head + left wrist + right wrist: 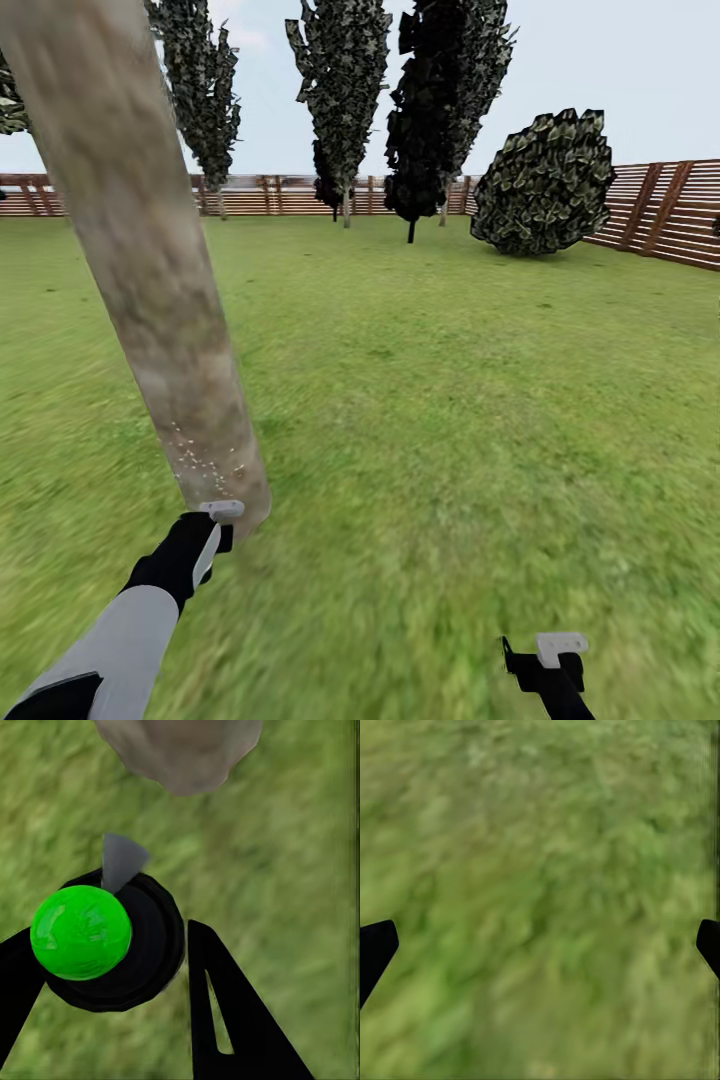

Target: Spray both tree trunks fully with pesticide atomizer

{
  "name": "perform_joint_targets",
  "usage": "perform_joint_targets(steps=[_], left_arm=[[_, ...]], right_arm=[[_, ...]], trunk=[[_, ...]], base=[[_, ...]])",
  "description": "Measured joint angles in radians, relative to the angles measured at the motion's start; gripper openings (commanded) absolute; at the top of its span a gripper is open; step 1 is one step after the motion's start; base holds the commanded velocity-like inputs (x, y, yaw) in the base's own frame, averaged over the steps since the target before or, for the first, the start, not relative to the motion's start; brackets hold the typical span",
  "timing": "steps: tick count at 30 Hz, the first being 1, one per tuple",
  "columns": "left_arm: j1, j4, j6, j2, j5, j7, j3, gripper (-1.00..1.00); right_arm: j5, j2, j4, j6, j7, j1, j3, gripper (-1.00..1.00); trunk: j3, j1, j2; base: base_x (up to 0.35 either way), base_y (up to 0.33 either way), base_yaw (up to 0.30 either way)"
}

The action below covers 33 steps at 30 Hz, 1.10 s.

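A: We're standing on the grass lawn (450, 400), and a thick grey-brown tree trunk (150, 260) leans across the left of our head view, its base just ahead of our left arm.

B: And the left pincer (112, 967)? We see its black fingers (225, 1020) on either side of a black body with a bright green ball on top and a grey nozzle pointing toward the trunk base (180, 750). That's the pesticide atomizer (97, 937), gripped between the fingers.

A: So we have it held low, close to the foot of the trunk. In the head view we spot small pale specks (200, 455) scattered on the bark just above the left pincer (222, 515).

B: The right pincer (540, 937) hangs over bare grass, its two dark fingertips (375, 945) spread wide to the edges of the wrist view, nothing between them.

A: In the head view the right pincer (550, 665) sits low, well apart from the trunk.

B: Farther off we see narrow dark trees (440, 100), a round leafy bush (545, 180), and the brown slatted fence (660, 210) ringing the lawn.
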Motion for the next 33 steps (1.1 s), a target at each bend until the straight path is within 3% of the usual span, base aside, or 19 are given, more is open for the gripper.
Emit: perform_joint_targets(steps=[15, 33], left_arm=[[0.000, -0.004, 0.000, 0.002, -0.001, 0.008, 0.002, -1.00], [0.000, -0.002, 0.000, 0.002, -0.004, 0.009, -0.005, -1.00]], right_arm=[[0.000, 0.002, 0.000, 0.000, 0.000, 0.000, 0.000, 1.00], [0.000, 0.002, 0.000, 0.000, 0.000, 0.000, 0.000, 1.00]], trunk=[[0.000, 0.000, 0.000], [0.000, 0.000, 0.000]], base=[[0.012, -0.277, 0.238], [0.131, -0.274, 0.264]])
